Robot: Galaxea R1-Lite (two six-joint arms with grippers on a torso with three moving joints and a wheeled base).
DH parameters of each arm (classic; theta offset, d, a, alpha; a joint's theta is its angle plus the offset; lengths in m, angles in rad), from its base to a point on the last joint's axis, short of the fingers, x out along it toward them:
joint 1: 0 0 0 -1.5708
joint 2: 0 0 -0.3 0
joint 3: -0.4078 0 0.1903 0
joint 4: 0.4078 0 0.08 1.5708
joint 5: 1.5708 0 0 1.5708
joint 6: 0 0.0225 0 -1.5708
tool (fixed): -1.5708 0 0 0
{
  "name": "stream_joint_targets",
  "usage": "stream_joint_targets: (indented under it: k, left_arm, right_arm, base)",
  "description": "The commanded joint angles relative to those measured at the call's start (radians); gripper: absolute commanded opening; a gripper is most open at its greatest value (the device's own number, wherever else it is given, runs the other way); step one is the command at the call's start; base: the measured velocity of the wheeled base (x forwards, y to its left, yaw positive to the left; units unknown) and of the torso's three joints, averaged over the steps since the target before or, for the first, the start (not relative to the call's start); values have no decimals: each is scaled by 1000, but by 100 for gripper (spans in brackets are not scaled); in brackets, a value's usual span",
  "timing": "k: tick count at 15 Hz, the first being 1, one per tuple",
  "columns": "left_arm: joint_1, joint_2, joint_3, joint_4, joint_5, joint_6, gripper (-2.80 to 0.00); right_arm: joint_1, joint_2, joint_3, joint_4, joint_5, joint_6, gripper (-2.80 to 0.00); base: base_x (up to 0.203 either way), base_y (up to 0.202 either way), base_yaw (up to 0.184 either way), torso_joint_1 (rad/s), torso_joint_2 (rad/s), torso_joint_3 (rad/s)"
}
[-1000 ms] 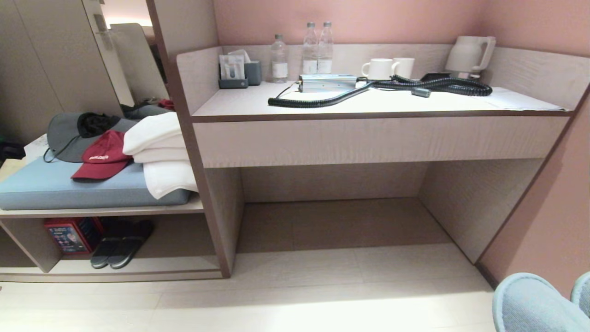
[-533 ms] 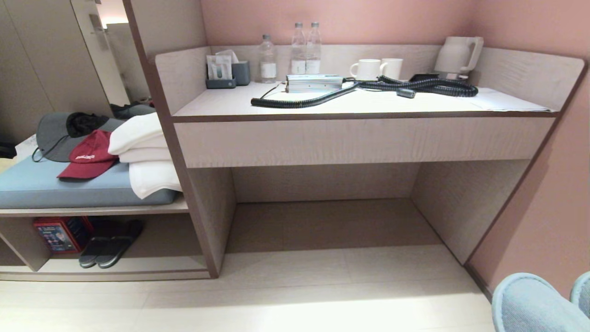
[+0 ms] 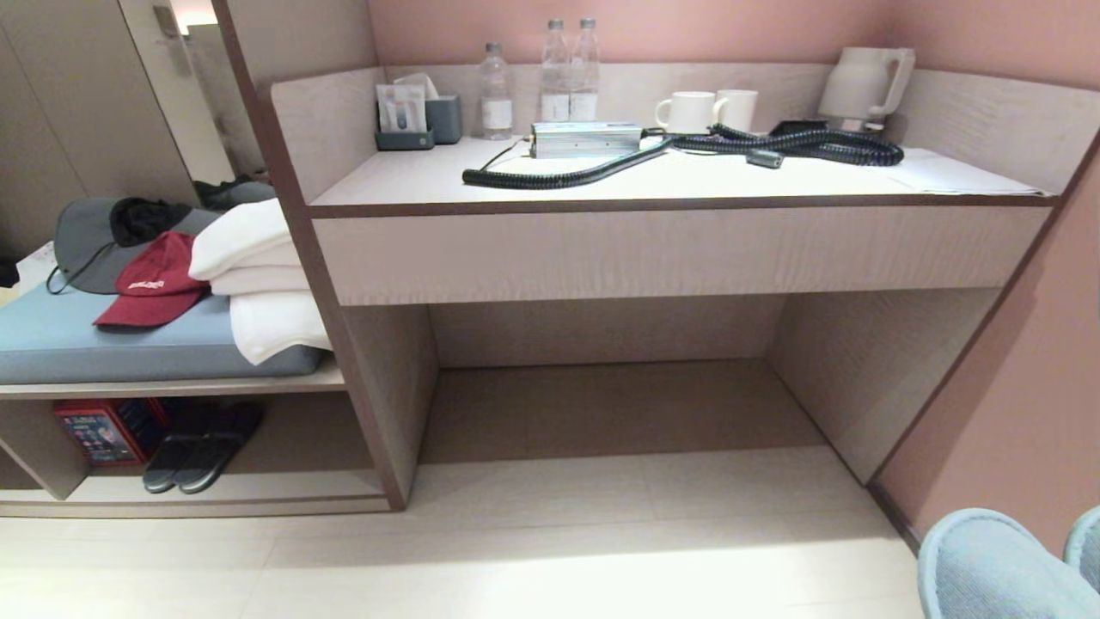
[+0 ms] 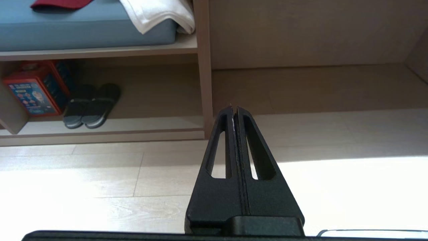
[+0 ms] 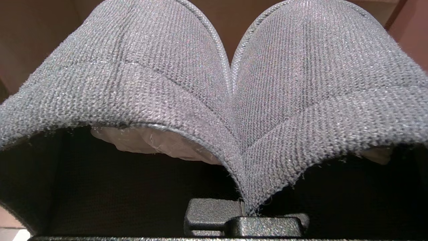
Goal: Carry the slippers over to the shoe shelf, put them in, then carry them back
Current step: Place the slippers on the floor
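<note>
Pinching the slippers [image 5: 234, 83] together, the right end effector [image 5: 245, 207] sits beneath their uppers.

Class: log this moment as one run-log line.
right pincer: shut on slippers | left pincer: shut, empty | shoe shelf: slippers not yet in

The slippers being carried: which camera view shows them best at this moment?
The right wrist view shows the slippers best: both grey knit uppers fill the frame, inner edges pinched together in the right claw. The head view catches only their rounded toes at its lower right corner. The left wrist view shows none of them, only its own shut claw.
</note>
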Motion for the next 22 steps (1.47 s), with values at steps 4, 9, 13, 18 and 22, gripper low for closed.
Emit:
stream_joint_targets:
  k: [4,9,13,18,22]
  left_arm:
    - [0,0,0,0,0,-1,-280]
    - [1,0,0,0,0,-1,-280]
    - [0,0,0,0,1,-1,-280]
    - [1,0,0,0,1,-1,-280]
    - [1,0,1,0,1,-1,-280]
  right_arm:
    - [0,1,0,-1,0,-1,-280]
    - [0,1,0,-1,0,-1,-280]
    - [0,1,0,-1,0,-1,-280]
    - [0,1,0,-1,0,-1,-280]
    - [0,1,0,-1,0,-1,-280]
  base:
    - [0,0,0,1,3,-193]
    - [0,0,0,1,2,-200]
    - [0,0,0,1,2,-194]
    - [0,0,0,5,2,-199]
    - [0,0,0,3,2,-197]
